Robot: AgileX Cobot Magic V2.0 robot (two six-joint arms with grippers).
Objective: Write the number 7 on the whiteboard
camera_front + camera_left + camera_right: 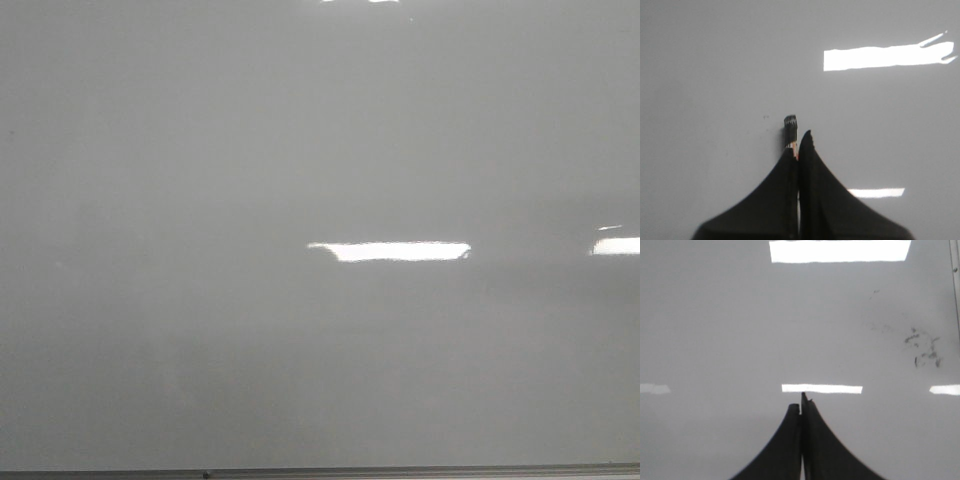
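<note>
Looking at the whiteboard (200,150) in the front view, you see a pale grey glossy board that fills the whole picture, with a thin grey metal edge (320,472) along the bottom. No stroke of the number 7 shows on it in any view. Bright white light reflections (390,251) lie across the middle and at the right side of the board; these are only glare.

In the left wrist view, your left end effector (799,145) has its two dark fingers pressed together, and between them it holds a marker (790,129). The dark tip of the marker stands out past the fingertips and points at the board; I cannot tell if the tip touches the board. A tiny dark speck (765,117) sits on the board just beside the tip.

In the right wrist view, your right end effector (801,407) is also fully closed, finger against finger, and nothing shows between the fingers. Well apart from it, near a grey border strip (955,285) of the board, you see a group of small dark smudges (924,349), faint and irregular, which do not form a digit.
</note>
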